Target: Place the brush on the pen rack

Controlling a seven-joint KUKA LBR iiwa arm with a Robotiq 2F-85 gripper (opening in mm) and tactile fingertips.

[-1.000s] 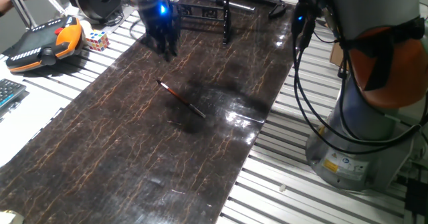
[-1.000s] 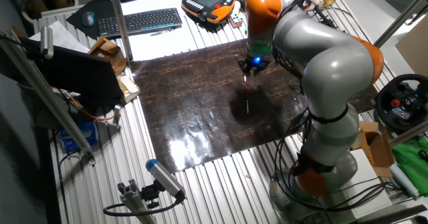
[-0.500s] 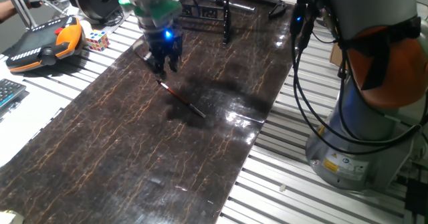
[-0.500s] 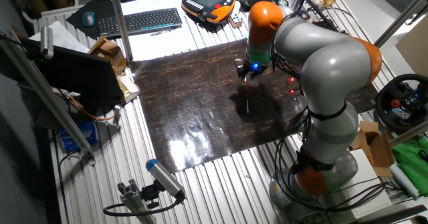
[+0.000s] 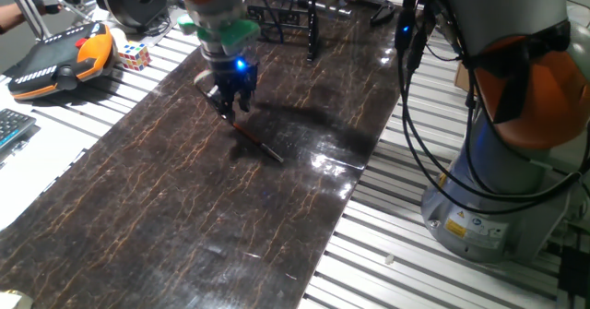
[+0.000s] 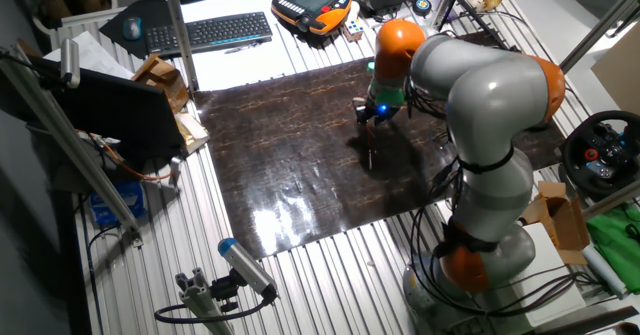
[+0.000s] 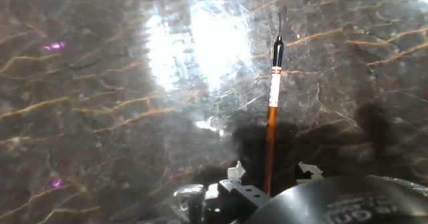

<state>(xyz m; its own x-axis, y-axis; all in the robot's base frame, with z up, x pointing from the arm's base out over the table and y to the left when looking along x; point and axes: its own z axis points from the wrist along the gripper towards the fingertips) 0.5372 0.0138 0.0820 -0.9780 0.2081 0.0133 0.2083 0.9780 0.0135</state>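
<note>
The brush (image 5: 261, 144) lies flat on the dark marbled table top (image 5: 184, 217), orange-brown shaft with a dark tip. My gripper (image 5: 230, 109) is low over its far end, blue light on. In the hand view the brush (image 7: 273, 97) runs straight away from me, and my gripper (image 7: 271, 174) is open with one fingertip (image 7: 235, 171) on each side of the shaft, not closed on it. In the other fixed view my gripper (image 6: 369, 122) hangs just above the brush (image 6: 370, 156). The black pen rack (image 5: 284, 16) stands at the far end of the table.
An orange-and-black teach pendant (image 5: 64, 60), a puzzle cube (image 5: 132, 55) and a keyboard (image 5: 11, 129) lie left of the table top. Black cables (image 5: 415, 115) hang by the robot base (image 5: 479, 207) on the right. A cardboard box (image 6: 165, 80) stands near the table's edge.
My gripper has come down to the brush's end. The brush has not moved.
</note>
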